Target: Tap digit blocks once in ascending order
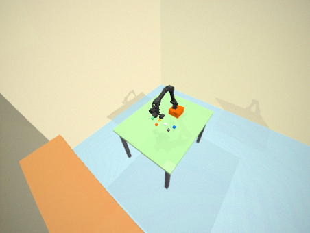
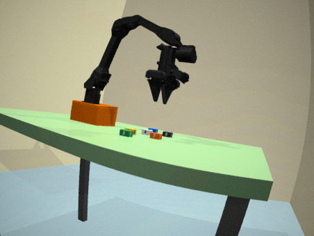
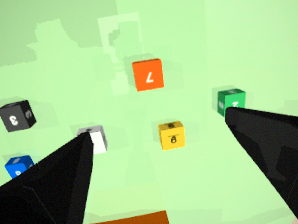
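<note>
Gripper (image 2: 159, 100) hangs above the table (image 2: 208, 163), fingers apart and empty. Yellow block (image 3: 172, 135) lies between them; orange block (image 3: 148, 74) at 12 o'clock.

green block (image 3: 230, 100) | yellow block (image 3: 172, 135) | orange block (image 3: 148, 74) | white block (image 3: 97, 137) | blue block (image 3: 19, 165) | black block (image 3: 17, 115) | all flat, apart
</note>
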`<state>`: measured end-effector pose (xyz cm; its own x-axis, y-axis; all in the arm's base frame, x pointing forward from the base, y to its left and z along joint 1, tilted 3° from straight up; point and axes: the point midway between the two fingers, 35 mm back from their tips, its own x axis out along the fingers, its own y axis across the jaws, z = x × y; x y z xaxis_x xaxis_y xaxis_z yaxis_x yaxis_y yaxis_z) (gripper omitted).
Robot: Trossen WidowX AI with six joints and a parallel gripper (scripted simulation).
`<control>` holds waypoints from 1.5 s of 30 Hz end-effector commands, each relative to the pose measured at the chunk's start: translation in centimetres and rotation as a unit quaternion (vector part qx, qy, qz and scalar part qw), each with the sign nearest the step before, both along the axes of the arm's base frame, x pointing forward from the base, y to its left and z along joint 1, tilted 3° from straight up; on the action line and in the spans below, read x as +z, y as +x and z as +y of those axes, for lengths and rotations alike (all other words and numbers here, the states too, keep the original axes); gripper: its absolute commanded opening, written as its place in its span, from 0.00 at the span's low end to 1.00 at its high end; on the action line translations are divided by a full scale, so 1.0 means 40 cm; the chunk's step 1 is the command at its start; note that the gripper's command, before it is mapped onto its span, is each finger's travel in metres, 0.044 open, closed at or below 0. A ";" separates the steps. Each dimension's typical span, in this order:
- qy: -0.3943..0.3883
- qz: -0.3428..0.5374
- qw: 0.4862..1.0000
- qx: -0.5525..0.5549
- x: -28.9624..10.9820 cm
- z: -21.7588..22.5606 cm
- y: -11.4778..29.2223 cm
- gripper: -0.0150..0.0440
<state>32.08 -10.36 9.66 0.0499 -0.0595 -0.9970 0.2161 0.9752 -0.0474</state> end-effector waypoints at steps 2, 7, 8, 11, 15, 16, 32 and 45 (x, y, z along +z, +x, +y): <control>0.001 -0.004 1.000 0.004 0.003 0.000 0.001 0.93; 0.001 -0.004 1.000 0.004 0.003 0.000 0.001 0.93; 0.001 -0.004 1.000 0.004 0.003 0.000 0.001 0.93; 0.001 -0.004 1.000 0.004 0.003 0.000 0.001 0.93; 0.001 -0.004 1.000 0.004 0.003 -0.006 -0.001 0.93; 0.001 -0.004 1.000 0.004 0.004 -0.023 -0.008 0.93; -0.003 -0.001 1.000 0.004 -0.066 -0.270 -0.152 0.80; -0.003 -0.001 1.000 0.004 -0.192 -0.273 -0.152 0.29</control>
